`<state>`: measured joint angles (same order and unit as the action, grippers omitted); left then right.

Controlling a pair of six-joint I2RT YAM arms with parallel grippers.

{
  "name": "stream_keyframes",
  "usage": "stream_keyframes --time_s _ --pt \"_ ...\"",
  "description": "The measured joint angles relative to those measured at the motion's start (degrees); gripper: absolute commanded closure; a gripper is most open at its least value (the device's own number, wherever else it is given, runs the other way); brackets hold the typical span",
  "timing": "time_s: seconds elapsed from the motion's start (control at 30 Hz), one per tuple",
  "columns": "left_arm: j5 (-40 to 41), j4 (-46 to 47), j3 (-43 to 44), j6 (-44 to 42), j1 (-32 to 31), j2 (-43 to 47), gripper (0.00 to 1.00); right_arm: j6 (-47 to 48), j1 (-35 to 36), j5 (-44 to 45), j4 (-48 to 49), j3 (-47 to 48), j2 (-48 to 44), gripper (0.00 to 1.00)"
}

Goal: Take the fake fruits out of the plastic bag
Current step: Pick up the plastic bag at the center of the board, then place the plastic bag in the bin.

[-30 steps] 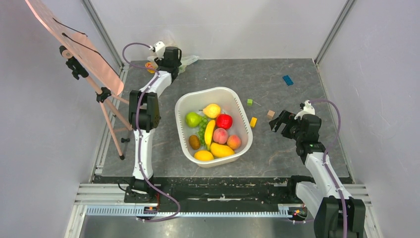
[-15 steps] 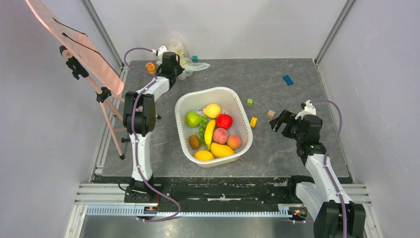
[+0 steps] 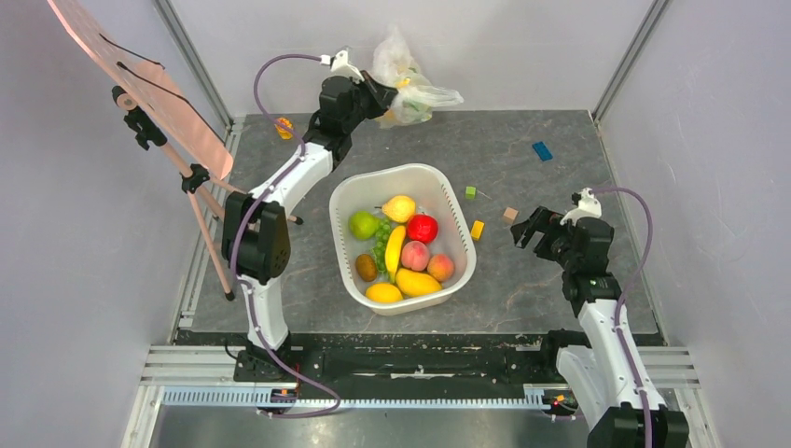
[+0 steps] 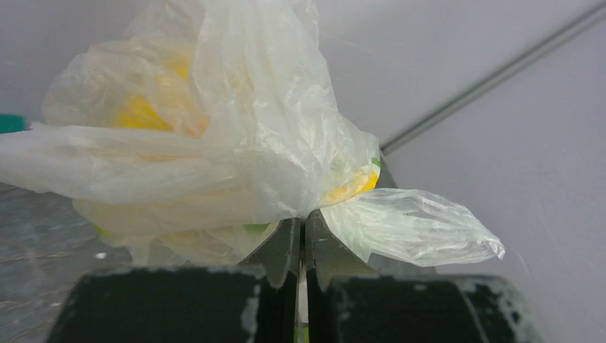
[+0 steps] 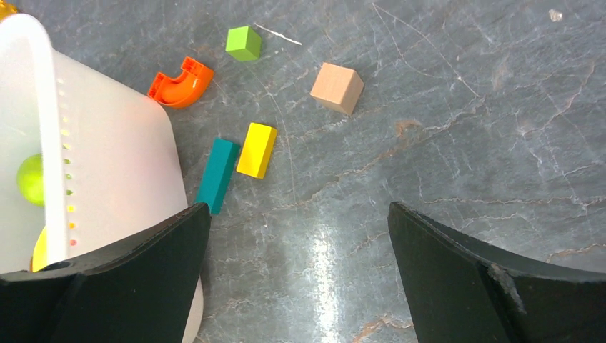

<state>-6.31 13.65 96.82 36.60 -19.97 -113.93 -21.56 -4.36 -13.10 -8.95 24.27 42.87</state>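
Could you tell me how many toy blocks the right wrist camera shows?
5: green cube top, orange arch beside the basin, tan cube rightmost, yellow block and teal block adjacent below; more may be hidden.

one bag [image 3: 415, 91], one basin [image 3: 451, 217]

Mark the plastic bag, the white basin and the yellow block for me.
plastic bag [image 4: 214, 143]: left wrist view, on the crumpled middle of the film.
white basin [image 3: 396, 170]: top view, on its far rim.
yellow block [image 5: 256, 149]: right wrist view, on its top face.
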Motion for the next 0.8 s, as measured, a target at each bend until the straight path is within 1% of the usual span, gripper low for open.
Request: stream_keyframes --time_s 0.2,0.33,0.43,0.5,0.63,0.73,0.8 --pt "-4.11 -0.76 -0.13 -0.02 -4.61 4.90 0.98 0.96 0.00 0.15 -2.40 3.19 -2.36 0.02" --pt "-6.03 -3.02 -0.70 -0.33 -7.93 9.79 0.98 2.75 0.00 0.48 -4.66 6.19 -3.74 0.02" --pt "-6.93 -5.66 -1.86 -1.75 -11.47 15.30 0.98 4.72 0.00 0.48 -6.69 9.79 -5.05 0.02" --pt "-6.93 -6.64 -5.35 -2.54 -13.44 20.15 0.98 6.03 0.00 0.26 -7.08 12.17 -6.29 0.02" --pt "-7.67 -7.98 -15.74 -3.82 -16.04 31.17 0.98 8.52 0.00 -1.84 -7.37 16.81 -9.90 0.03" --pt "-7.80 -8.94 -24.11 -6.08 -16.35 38.49 0.98 9.81 0.00 -5.29 -6.64 19.89 -12.20 0.06" --pt "-7.85 -9.84 -28.35 -7.21 -16.55 41.68 0.98 10.19 0.00 -8.24 -5.18 21.27 -13.27 0.09"
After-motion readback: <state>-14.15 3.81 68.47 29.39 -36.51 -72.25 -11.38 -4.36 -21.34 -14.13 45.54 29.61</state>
